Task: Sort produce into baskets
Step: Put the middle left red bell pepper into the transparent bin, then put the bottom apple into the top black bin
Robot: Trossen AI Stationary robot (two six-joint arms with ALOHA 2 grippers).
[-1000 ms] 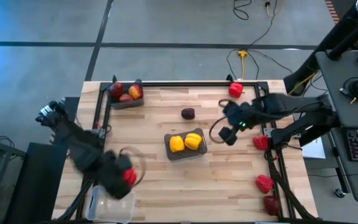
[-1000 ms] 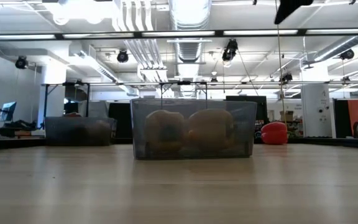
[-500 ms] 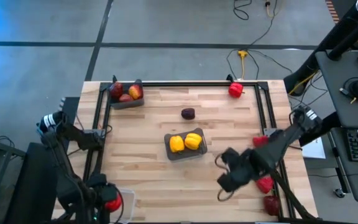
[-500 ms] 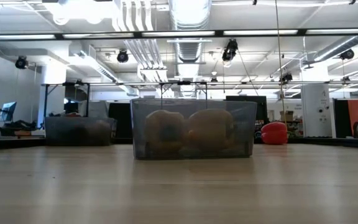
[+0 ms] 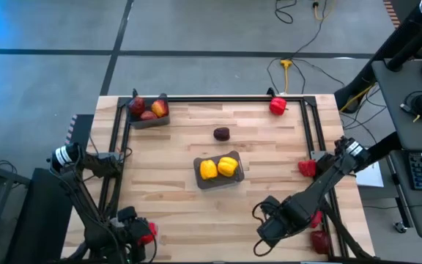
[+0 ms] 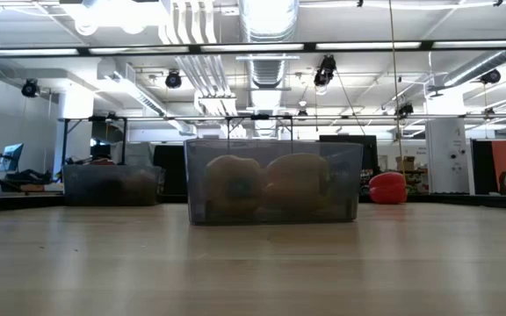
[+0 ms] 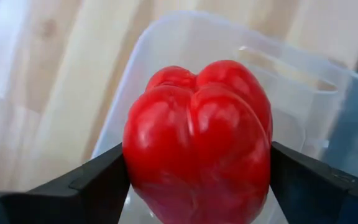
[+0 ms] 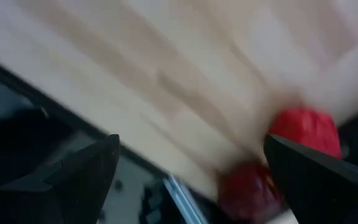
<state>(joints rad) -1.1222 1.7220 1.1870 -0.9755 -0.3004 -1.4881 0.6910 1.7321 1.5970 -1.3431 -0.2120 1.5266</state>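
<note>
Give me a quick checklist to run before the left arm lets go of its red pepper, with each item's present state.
1. Glossy red bell pepper sits between the left end effector fingers: ok.
2. Clear plastic bin lies directly beneath the pepper: ok in the left wrist view.
3. Bin free of other produce: cannot tell, the pepper hides most of its floor.
4. Left fingers released: cannot tell; they flank the pepper closely.
5. Right end effector far from the drop, open near the right-edge red peppers: ok.
6. Dark grey bin of yellow peppers undisturbed at table centre: ok.
</note>
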